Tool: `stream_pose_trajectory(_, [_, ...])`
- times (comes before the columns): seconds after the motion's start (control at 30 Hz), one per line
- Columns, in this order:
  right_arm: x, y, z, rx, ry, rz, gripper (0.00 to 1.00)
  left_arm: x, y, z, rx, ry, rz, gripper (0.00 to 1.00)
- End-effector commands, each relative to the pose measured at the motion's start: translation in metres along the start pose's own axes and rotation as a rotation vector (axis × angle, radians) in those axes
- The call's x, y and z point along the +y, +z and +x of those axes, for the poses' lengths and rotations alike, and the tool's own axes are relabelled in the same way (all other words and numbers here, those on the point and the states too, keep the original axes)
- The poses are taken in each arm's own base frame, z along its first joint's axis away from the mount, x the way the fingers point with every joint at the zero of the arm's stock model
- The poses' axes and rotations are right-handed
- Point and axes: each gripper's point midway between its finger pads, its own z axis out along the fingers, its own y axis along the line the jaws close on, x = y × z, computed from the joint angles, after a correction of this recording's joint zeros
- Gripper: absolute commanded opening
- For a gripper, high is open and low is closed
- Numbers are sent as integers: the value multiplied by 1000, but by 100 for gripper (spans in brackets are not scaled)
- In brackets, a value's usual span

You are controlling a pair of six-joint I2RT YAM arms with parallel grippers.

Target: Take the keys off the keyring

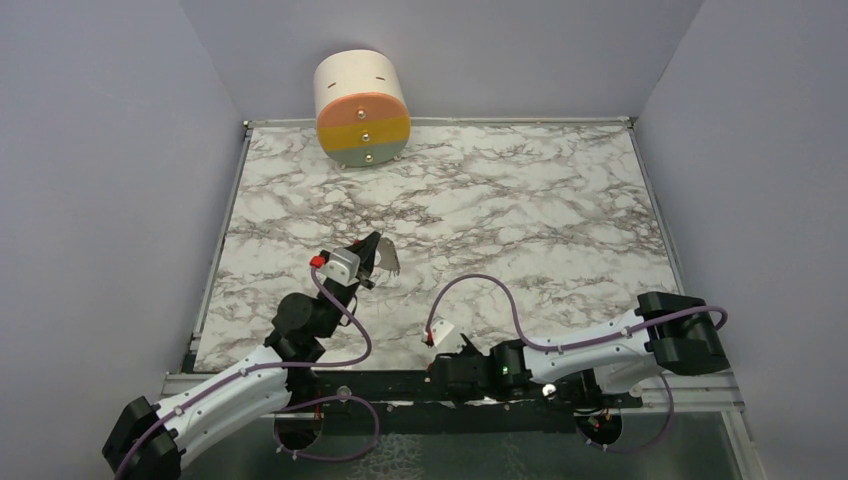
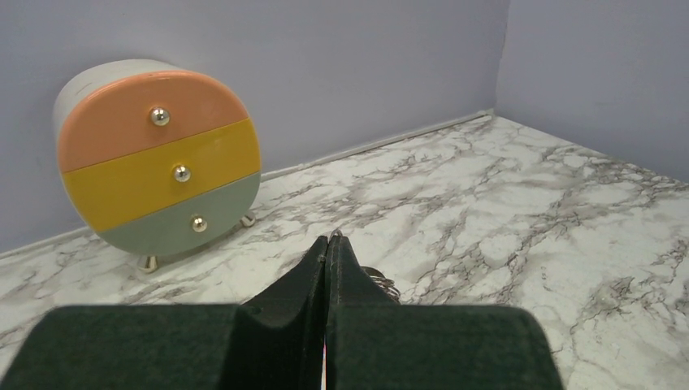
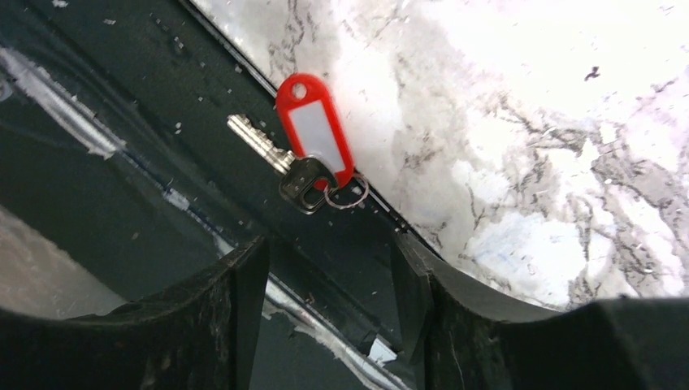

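- Key (image 3: 279,158): silver blade, black head, flat on the dark strip along the table's near edge.
- Red tag (image 3: 315,130): white label, overlapping the key's head.
- Small keyring (image 3: 363,193): joins both.

Here's the white counter with grey marble veining (image 1: 520,200), running wall to wall. Up at its far edge, left of the middle, stands a round little chest of three drawers (image 1: 362,110), peach over yellow over grey-green, on small gold feet. Down at the near edge, a black strip (image 3: 122,81) borders the marble. A silver key with a black head (image 3: 260,145) lies flat on that strip. Its red plastic tag with a white label (image 3: 315,130) reaches across onto the marble, and a small metal ring (image 3: 348,195) lies right on the seam.
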Motion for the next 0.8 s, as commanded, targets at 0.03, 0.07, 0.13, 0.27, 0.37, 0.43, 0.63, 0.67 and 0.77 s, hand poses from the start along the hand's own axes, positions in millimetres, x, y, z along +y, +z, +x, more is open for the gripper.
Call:
stream_pose_trajectory(0.03, [1, 6, -31, -120, -4, 65, 59, -2, 3, -3, -3, -12, 4, 0])
stream_pose_trajectory(0.07, [2, 7, -32, -124, -9, 65, 60, -2, 4, -2, 0, -10, 5, 0])
stream_pose_trajectory(0.13, [5, 12, -33, -121, -17, 69, 61, -3, 5, 0, 7, -7, 6, 0])
stream_pose_trajectory(0.27, [9, 21, -32, -105, -41, 81, 61, -2, 4, 1, 8, -2, 6, 0])
stream_pose_trajectory(0.37, [11, 26, -32, -94, -49, 87, 61, -1, 3, 0, 3, 1, 2, 0])
stream_pose_trajectory(0.43, [12, 27, -30, -84, -53, 87, 58, 0, 2, -1, -2, 2, -1, 0])
stream_pose_trajectory(0.63, [11, 28, -18, -19, -40, 99, 37, 2, 0, -4, -13, 2, -10, 0])
stream_pose_trajectory(0.67, [11, 28, -16, -10, -36, 96, 32, 2, 0, -4, -13, 0, -12, 0])
stream_pose_trajectory(0.77, [8, 26, -9, 10, -26, 101, 2, 4, 0, -4, -12, 2, -18, 0])
